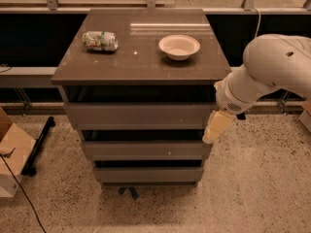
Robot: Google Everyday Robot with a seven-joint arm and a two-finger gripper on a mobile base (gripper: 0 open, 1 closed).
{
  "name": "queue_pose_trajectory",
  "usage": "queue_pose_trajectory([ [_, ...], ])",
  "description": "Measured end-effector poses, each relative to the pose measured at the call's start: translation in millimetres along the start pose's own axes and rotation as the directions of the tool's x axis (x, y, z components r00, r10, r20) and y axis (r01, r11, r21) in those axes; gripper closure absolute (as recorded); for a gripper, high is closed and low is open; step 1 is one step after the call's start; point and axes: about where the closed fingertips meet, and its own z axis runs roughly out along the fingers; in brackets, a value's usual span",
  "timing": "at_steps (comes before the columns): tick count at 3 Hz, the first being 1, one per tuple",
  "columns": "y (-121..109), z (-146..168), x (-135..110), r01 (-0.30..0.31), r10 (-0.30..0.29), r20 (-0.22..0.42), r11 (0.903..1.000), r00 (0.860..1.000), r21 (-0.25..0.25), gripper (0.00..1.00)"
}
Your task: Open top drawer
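The top drawer [138,114] is the uppermost of three grey-brown, handle-less fronts in a cabinet at the centre of the camera view. Its front sits a little forward under the top, with a dark gap above it. My gripper [216,127] hangs from the white arm [269,72] at the right. Its pale tip sits at the right end of the top drawer front, by the gap between the top and middle drawers.
On the cabinet top [141,57] lie a crushed can [100,40] at the left and a white bowl [179,46] at the right. A cardboard box [12,154] and a black stand leg [39,140] are on the floor at the left. A cable runs over the floor.
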Motion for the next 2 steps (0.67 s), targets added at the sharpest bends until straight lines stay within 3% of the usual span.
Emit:
queue_pose_trajectory([
  [2, 6, 34, -9, -0.012, 0.010, 0.030, 0.9977, 0.999, 0.067, 0.00],
])
